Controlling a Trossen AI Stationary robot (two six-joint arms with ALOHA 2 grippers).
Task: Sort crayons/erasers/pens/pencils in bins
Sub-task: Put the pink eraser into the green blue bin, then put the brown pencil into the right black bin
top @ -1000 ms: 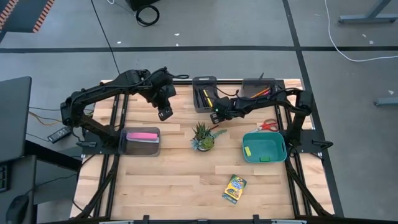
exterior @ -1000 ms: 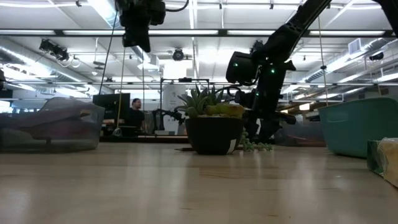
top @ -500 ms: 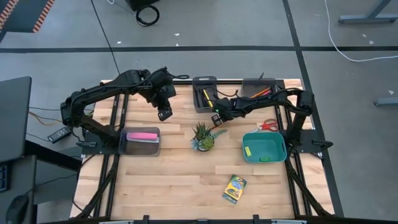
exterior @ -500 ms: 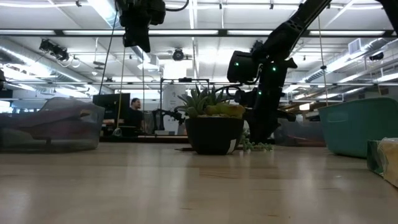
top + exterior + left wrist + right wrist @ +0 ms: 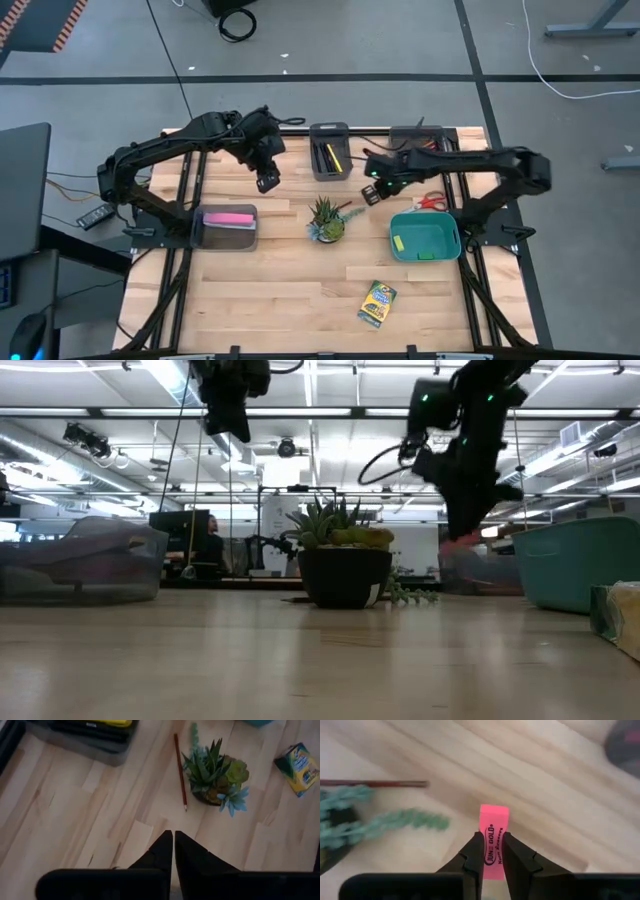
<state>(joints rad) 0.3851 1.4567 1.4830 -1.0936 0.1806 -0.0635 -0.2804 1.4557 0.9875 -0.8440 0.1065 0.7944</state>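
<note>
My right gripper (image 5: pixel 372 193) is shut on a pink eraser (image 5: pixel 493 820) with black print, above the table between the potted plant (image 5: pixel 327 220) and the teal bin (image 5: pixel 424 236). My left gripper (image 5: pixel 266 183) hangs shut and empty above the table left of the dark grey bin (image 5: pixel 330 152), which holds black and yellow pens. A red pencil (image 5: pixel 180 770) lies flat on the table beside the plant. The crayon box (image 5: pixel 377 304) lies flat near the front edge. A yellow-green eraser (image 5: pixel 398 243) lies in the teal bin. Pencils lie in the far right grey bin (image 5: pixel 417 145). My right gripper pinches the pink eraser's two long sides (image 5: pixel 493 851) between its two fingers, at the end nearer the wrist. The fingers point down and lie along the eraser. Its other end (image 5: pixel 494 811) sticks out past the fingertips, and the eraser is lifted clear of the table.
A grey bin (image 5: pixel 228 219) at the left holds a long pink bar. Red-handled scissors (image 5: pixel 432 202) lie behind the teal bin. The plant stands mid-table. Bare wood lies between the plant and the front edge.
My right gripper has risen from the table beside the plant with the pink eraser and gone toward the table's right edge, its arm swinging out to the right. The eraser is now lifted clear.
</note>
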